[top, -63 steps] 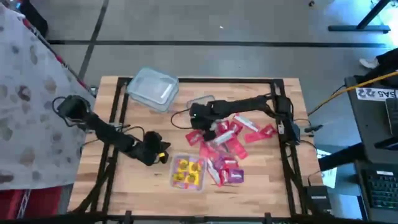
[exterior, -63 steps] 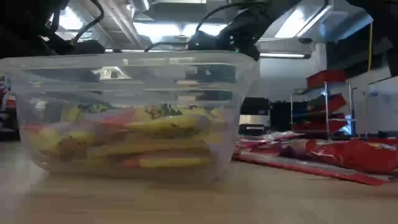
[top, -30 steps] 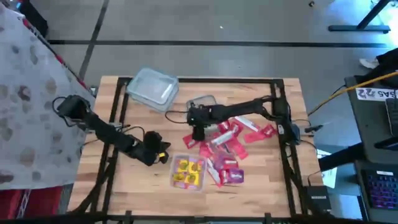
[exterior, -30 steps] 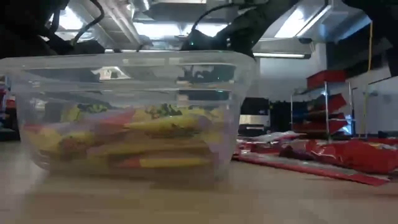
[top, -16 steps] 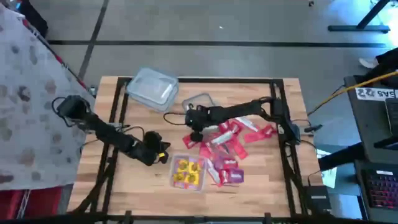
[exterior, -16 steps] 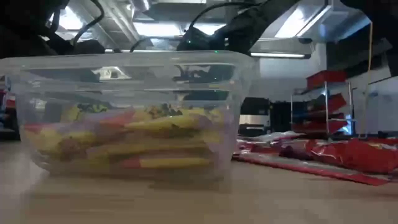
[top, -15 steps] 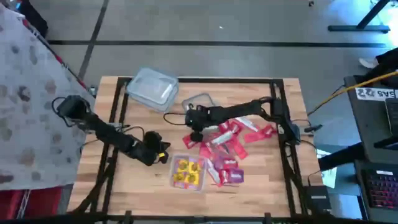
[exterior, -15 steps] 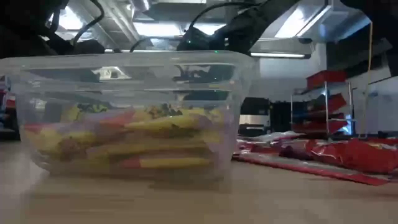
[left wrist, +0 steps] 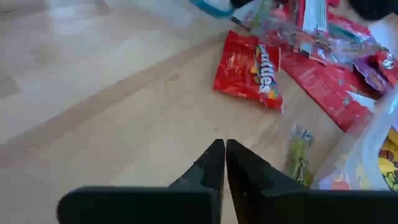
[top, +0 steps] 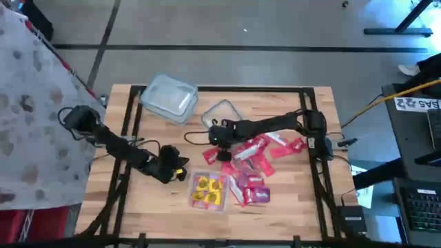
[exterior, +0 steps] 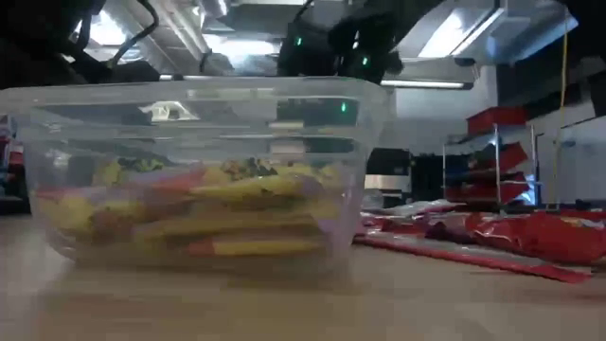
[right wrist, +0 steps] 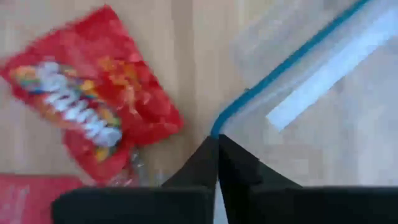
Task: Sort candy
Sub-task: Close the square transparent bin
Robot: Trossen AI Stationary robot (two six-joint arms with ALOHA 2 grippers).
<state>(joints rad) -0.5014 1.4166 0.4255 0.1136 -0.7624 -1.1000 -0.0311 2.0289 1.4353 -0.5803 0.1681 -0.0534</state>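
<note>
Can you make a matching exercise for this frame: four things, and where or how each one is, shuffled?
Things:
1. clear plastic tub holding yellow candy
2. empty clear rectangular tub
3. left gripper
4. right gripper

Places or states:
A. shut, at the far edge of the pile of red candy packets, beside a blue-rimmed clear lid
B. near edge of the wooden table, in front of the pile
C. far left corner of the table
D. shut, empty, low over bare wood left of the yellow-candy tub

Pairs: 1-B, 2-C, 3-D, 4-A
</note>
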